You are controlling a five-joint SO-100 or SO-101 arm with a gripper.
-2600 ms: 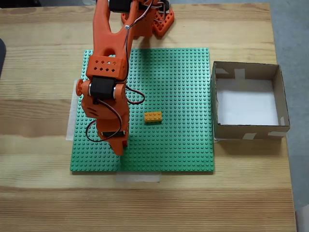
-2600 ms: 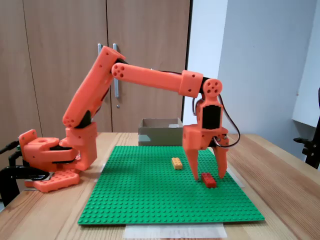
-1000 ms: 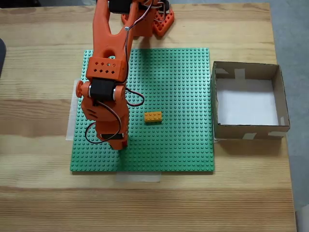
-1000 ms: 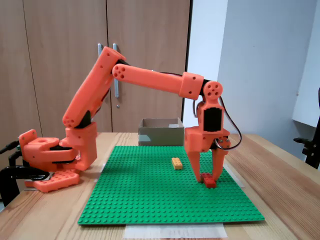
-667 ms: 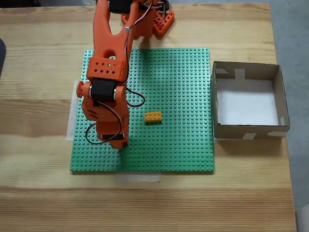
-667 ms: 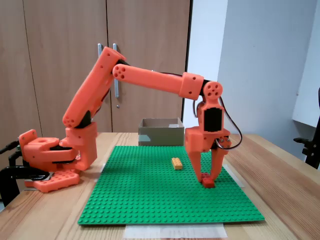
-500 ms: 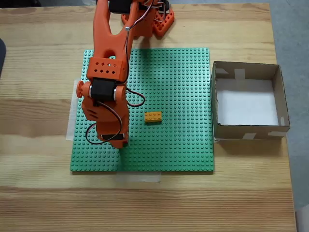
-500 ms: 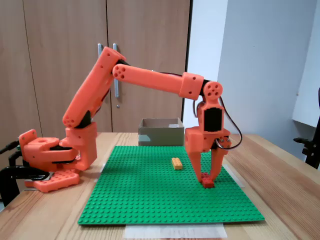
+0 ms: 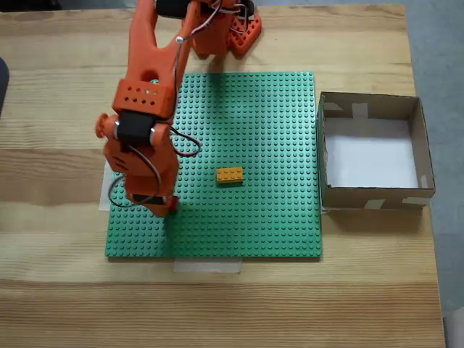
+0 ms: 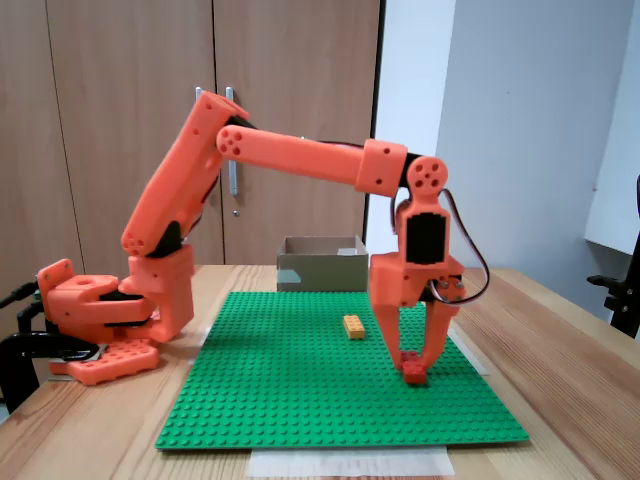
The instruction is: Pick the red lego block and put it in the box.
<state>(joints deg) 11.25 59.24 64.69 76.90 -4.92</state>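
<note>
1. Wooden cabinet doors (image 10: 130,120) and a pale wall (image 10: 520,130) stand behind the tabletop (image 10: 560,340) in a fixed view from the side; from above, the tabletop (image 9: 58,290) shows light wood planks with grey floor along its right edge.
2. On it lies a green studded baseplate (image 9: 254,123), with strips of pale tape (image 9: 206,266) showing at its near and left edges.
3. An orange arm (image 10: 290,150) reaches from its base at the far end of the plate and points the tool (image 10: 416,366) straight down near the plate's left edge as the top view shows it.
4. Its two fingers are drawn in against the red lego block (image 10: 414,371), gripping it just over the studs; whether the block touches the plate I cannot tell.
5. From above, the arm covers nearly all of the block, and only a red sliver (image 9: 172,206) shows at the tool tip (image 9: 169,210).
6. An orange-yellow brick (image 9: 230,175) lies mid-plate, apart from the tool.
7. Right of the plate in the top view sits the box (image 9: 370,105), its white bottom bare; from the side it stands in view just left of the tool.
</note>
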